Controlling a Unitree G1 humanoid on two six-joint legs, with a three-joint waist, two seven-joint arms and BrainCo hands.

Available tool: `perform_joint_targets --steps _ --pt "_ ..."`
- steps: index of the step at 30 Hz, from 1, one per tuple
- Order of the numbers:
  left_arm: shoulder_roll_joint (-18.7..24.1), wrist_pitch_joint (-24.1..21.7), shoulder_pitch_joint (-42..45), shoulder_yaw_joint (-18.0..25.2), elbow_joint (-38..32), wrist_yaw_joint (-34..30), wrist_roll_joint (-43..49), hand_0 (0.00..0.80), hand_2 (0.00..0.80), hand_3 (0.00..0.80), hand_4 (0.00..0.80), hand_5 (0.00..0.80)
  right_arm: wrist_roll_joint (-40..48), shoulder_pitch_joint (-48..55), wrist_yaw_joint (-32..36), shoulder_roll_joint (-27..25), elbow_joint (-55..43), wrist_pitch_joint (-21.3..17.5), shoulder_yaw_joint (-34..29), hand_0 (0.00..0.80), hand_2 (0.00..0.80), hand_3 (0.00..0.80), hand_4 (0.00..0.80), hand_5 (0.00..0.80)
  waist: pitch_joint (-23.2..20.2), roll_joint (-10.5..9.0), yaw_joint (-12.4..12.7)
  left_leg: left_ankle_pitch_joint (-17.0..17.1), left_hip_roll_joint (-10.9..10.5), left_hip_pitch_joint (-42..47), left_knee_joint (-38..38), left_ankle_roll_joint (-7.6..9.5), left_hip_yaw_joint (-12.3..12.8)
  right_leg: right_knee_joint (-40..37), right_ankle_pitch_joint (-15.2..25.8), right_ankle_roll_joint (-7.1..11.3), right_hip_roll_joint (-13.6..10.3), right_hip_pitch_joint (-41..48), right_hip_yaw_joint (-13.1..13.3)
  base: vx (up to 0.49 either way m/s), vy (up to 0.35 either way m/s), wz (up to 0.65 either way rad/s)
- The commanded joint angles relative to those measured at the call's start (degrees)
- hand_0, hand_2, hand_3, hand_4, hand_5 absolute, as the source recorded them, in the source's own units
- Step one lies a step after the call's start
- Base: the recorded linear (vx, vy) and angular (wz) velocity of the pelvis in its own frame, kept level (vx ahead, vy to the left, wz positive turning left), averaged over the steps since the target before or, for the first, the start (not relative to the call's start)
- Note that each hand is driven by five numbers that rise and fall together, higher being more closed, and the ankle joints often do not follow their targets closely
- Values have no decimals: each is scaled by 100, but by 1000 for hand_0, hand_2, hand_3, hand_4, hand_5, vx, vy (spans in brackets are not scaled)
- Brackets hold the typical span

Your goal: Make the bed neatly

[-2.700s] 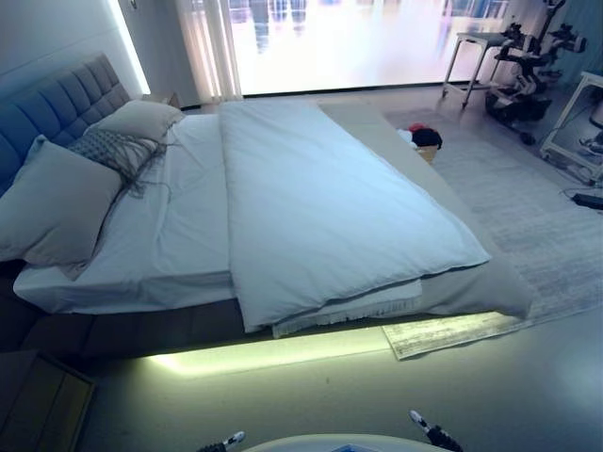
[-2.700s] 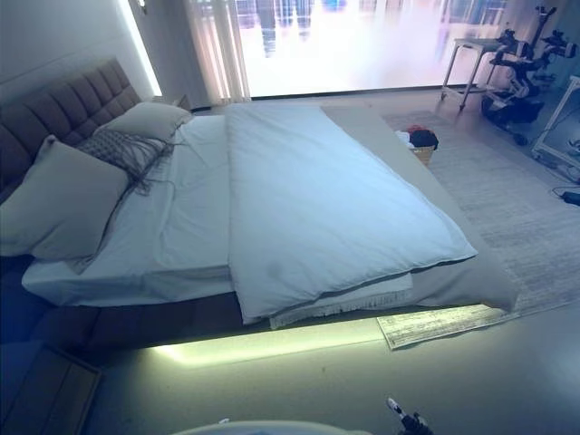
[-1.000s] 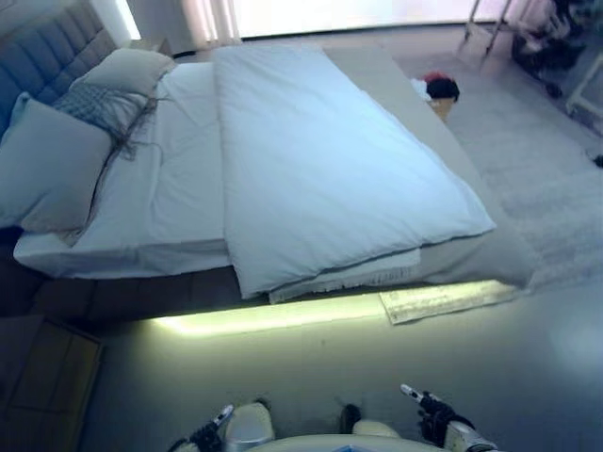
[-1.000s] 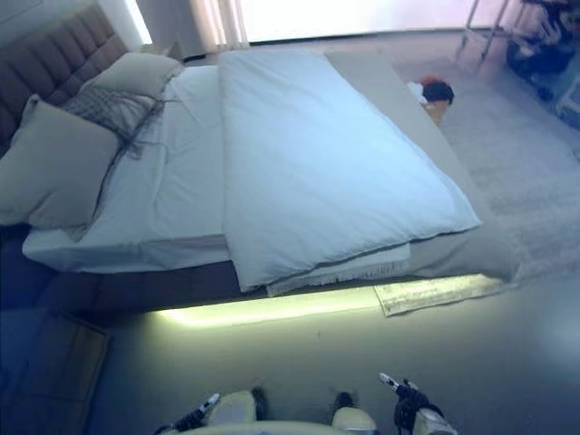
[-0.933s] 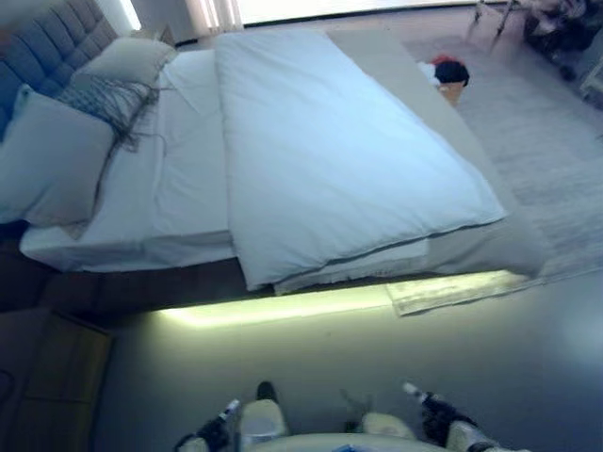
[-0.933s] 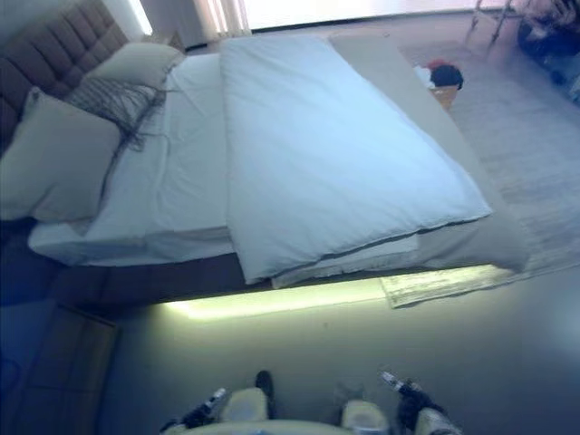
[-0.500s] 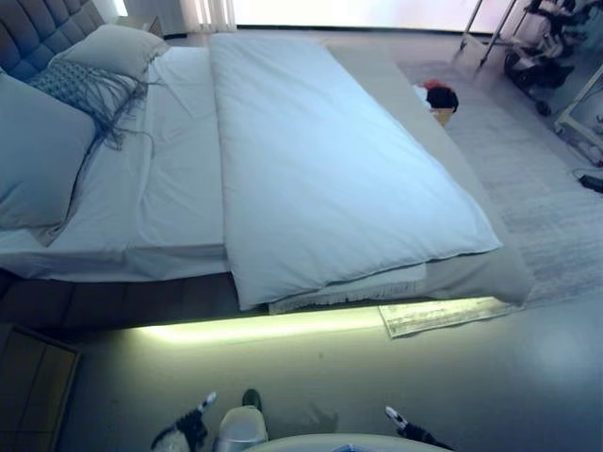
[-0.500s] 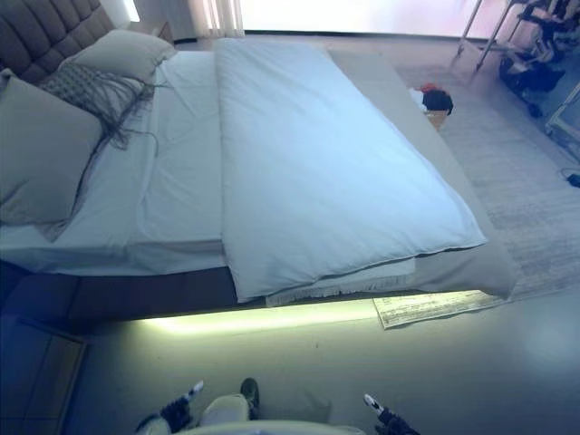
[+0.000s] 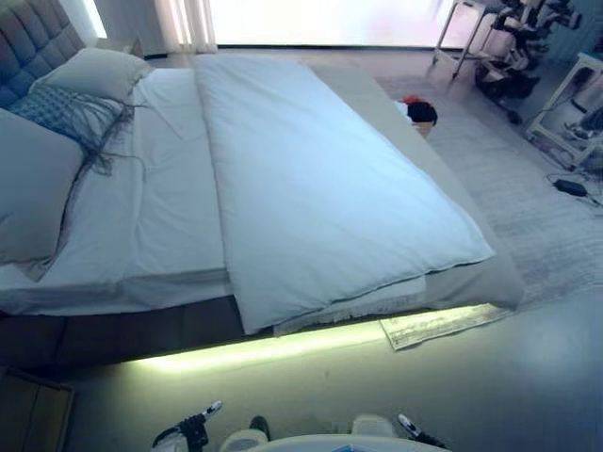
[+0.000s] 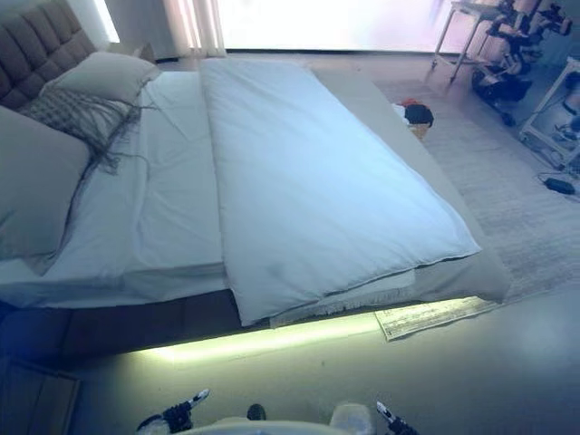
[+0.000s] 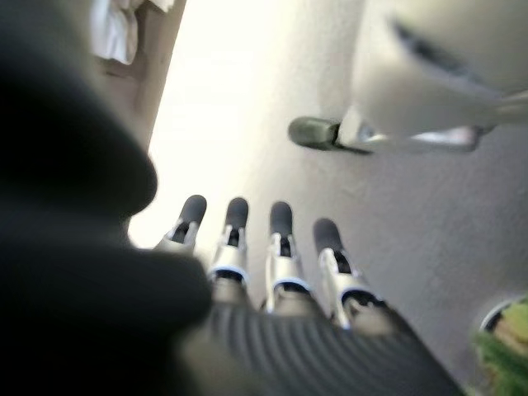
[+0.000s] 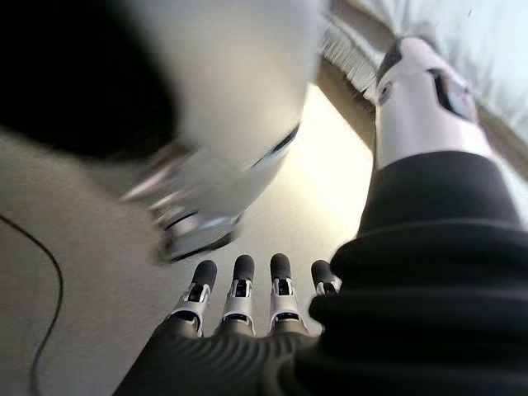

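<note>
The bed (image 9: pixel 113 325) stands in front of me with its grey headboard (image 9: pixel 28 42) at the left. A white duvet (image 9: pixel 320 188) lies flat over the bed's middle and right part; its near edge hangs over the side. Bare white sheet (image 9: pixel 160 207) shows between duvet and pillows. Two light pillows (image 9: pixel 33 184) (image 9: pixel 94 71) and a grey fringed cushion (image 9: pixel 66 108) lie by the headboard. My left hand (image 9: pixel 184 435) and right hand (image 9: pixel 415 435) hang low over the floor, away from the bed. The wrist views show both hands' fingers (image 11: pixel 235 223) (image 12: pixel 239 285) straight and holding nothing.
A light strip (image 9: pixel 283 344) glows under the bed's near side. A wooden nightstand (image 9: pixel 28 414) is at lower left. A rug (image 9: pixel 528 207) lies to the right, with a basket of dark and red things (image 9: pixel 415 111) beside the bed. A table and equipment (image 9: pixel 490 38) stand at back right.
The whole picture has shifted, so the camera has moved. The bedding lies as before. Both hands stay low at the bottom edge.
</note>
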Motion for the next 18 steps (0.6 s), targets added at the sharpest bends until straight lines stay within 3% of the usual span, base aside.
perform_joint_targets --steps 1,5,9,18 --pt "33 -43 -219 90 -59 -39 279 0 0 0 0 0 183 -536 40 -166 34 -134 -118 0 0 0 0 0 398 98 -136 -651 -99 242 404 -332 -490 -629 1468 -177 78 -566 24 182 -157 24" --pt "-132 -156 -80 43 -46 -15 346 0 0 0 0 0 -113 -581 -238 -103 -97 -163 34 0 0 0 0 0 373 10 -96 -942 -193 287 897 -258 -600 -199 1274 -250 27 -185 95 198 -150 47" --pt "-175 -128 69 134 -56 -91 397 0 0 0 0 0 21 -578 -207 -60 -204 -293 118 0 0 0 0 0 305 15 -60 -928 -2 621 781 -353 -495 -121 1092 -264 39 144 -114 199 -130 44" --pt "-315 -113 186 -59 -19 -136 474 0 0 0 0 0 -91 -739 -155 -90 -292 -428 321 0 0 0 0 0 186 183 -90 -848 273 969 544 -568 -419 202 689 -411 80 323 -369 177 -57 8"
